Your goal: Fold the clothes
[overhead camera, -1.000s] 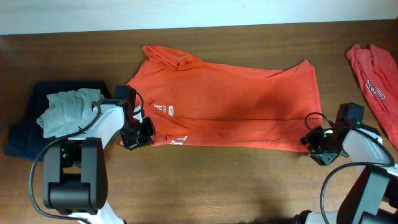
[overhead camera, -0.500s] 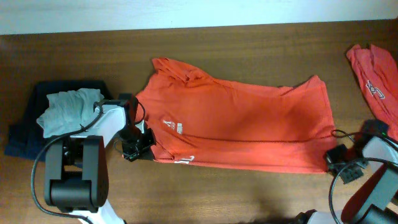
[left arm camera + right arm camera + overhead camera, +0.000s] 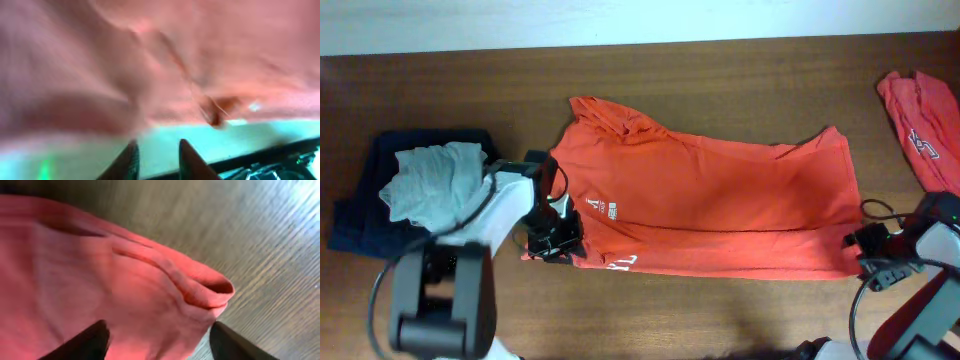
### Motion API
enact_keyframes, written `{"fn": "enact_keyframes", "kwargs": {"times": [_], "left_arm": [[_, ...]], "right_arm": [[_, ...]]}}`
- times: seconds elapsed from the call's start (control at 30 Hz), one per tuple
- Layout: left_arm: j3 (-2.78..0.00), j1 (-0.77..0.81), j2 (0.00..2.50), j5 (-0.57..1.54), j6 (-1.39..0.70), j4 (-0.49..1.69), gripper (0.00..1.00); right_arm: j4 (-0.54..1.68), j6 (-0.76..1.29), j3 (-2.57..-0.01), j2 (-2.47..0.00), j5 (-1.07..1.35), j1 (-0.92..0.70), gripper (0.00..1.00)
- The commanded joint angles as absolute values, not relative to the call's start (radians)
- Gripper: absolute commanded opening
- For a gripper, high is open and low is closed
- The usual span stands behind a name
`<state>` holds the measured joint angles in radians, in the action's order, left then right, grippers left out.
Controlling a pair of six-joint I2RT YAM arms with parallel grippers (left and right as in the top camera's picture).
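An orange-red T-shirt [image 3: 720,210] lies across the table, folded lengthwise, with a small white chest logo [image 3: 603,209] and white lettering at its front edge. My left gripper [image 3: 555,243] sits at the shirt's left sleeve. In the blurred left wrist view its fingers [image 3: 160,155] stand narrowly apart with nothing between them, and the shirt [image 3: 150,60] is just beyond the tips. My right gripper [image 3: 873,257] is at the shirt's front right corner. Its fingers [image 3: 160,340] are wide open around the shirt's folded hem [image 3: 100,280].
A second orange-red shirt [image 3: 920,110] with white print lies crumpled at the far right edge. A grey garment [image 3: 425,180] lies on dark clothes [image 3: 360,215] at the left. Bare wooden table [image 3: 720,320] runs along the front.
The shirt has slid to the right and toward the front edge. My right gripper moved right with its corner. My left gripper moved forward and right along the sleeve.
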<state>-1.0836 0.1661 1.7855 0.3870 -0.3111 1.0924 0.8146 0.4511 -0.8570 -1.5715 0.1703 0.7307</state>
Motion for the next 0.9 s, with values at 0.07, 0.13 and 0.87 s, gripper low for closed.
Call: {"fn": "enact_keyframes", "kwargs": {"times": [0.07, 0.13, 0.87], "left_arm": [[-1.137, 0.167, 1.536, 0.357, -0.297, 1.066, 0.45], [-1.162, 0.168, 1.493, 0.361, -0.241, 0.991, 0.5], [-1.717, 0.267, 2.245, 0.561, -0.461, 0.417, 0.53]], "right_arm": [[0.823, 0.461, -0.933, -1.497, 0.197, 0.733, 0.74], [0.789, 0.435, -0.95, -1.477, 0.279, 0.731, 0.74], [0.667, 0.239, -0.952, -1.461, 0.564, 0.536, 0.75]]}}
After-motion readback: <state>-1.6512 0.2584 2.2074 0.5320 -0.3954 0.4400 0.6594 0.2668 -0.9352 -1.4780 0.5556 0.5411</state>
